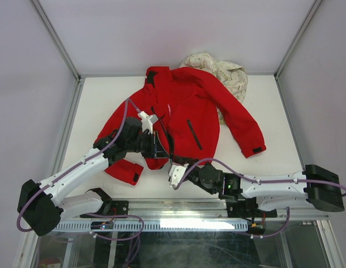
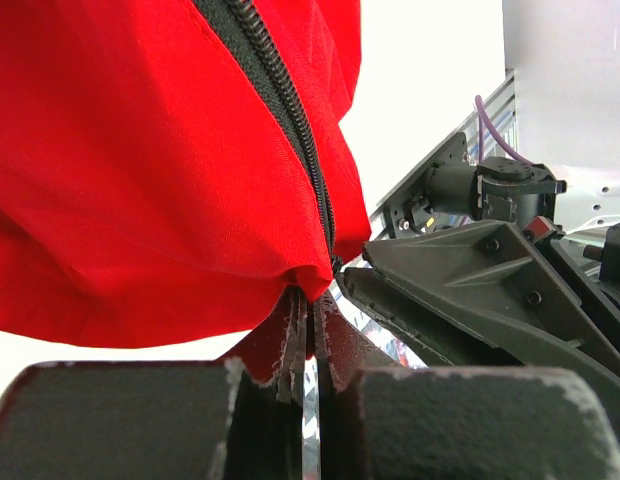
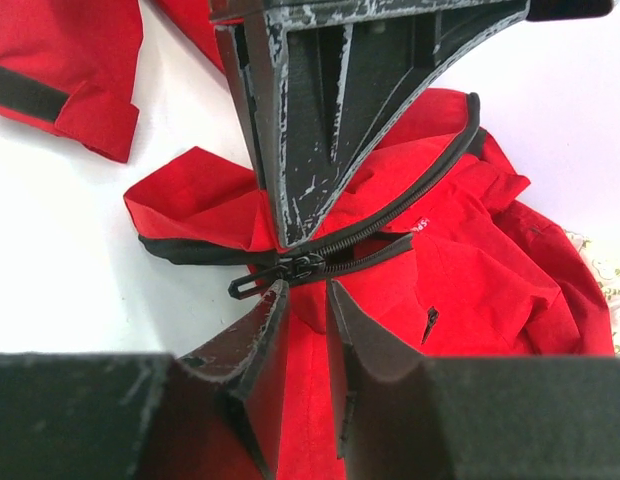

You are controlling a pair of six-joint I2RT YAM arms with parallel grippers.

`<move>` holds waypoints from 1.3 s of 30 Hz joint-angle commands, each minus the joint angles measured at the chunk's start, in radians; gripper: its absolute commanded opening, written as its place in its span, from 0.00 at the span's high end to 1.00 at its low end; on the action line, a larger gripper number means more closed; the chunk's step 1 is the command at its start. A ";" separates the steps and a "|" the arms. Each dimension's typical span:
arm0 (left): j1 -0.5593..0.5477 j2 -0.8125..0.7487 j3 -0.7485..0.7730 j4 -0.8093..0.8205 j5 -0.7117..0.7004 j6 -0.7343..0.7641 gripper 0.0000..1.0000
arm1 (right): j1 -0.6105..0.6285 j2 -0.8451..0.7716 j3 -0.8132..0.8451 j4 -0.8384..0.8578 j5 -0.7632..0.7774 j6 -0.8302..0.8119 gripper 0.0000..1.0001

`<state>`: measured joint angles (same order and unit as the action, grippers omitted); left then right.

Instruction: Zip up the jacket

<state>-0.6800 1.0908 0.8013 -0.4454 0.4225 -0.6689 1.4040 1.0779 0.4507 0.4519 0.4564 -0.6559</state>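
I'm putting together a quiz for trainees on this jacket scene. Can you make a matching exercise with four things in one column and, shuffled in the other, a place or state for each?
Things
1. left fingers
2. right fingers
3. zipper slider
4. floral cloth

Places or states
A. at the far side, partly covered by the jacket
B. down at the bottom end of the zipper
C. shut on the jacket's bottom edge
D. apart, just short of the slider

Pairs: 1-C, 2-D, 3-B, 4-A

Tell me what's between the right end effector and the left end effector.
The zipper slider of the jacket, at its hem; the right wrist view shows it.
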 commanded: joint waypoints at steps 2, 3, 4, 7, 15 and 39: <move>-0.002 -0.019 0.015 0.025 0.021 -0.012 1.00 | 0.001 -0.008 0.038 -0.004 -0.015 0.024 0.76; -0.001 -0.019 0.015 0.025 0.020 -0.012 1.00 | 0.002 0.002 0.039 0.001 -0.015 0.024 0.76; -0.002 -0.019 0.016 0.025 0.021 -0.012 1.00 | 0.003 0.011 0.038 0.006 -0.015 0.024 0.76; -0.001 -0.017 0.015 0.025 0.022 -0.012 1.00 | 0.005 0.032 0.040 0.015 -0.015 0.024 0.76; -0.002 -0.014 0.015 0.025 0.013 -0.011 1.00 | 0.021 0.007 0.047 -0.051 -0.015 0.024 0.76; -0.003 -0.008 0.015 0.040 0.019 -0.014 1.00 | 0.050 0.167 0.032 0.239 0.068 -0.038 0.17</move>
<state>-0.6800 1.0912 0.8013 -0.4538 0.4217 -0.6693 1.4475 1.2560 0.4557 0.5785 0.4629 -0.6628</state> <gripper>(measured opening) 0.011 0.851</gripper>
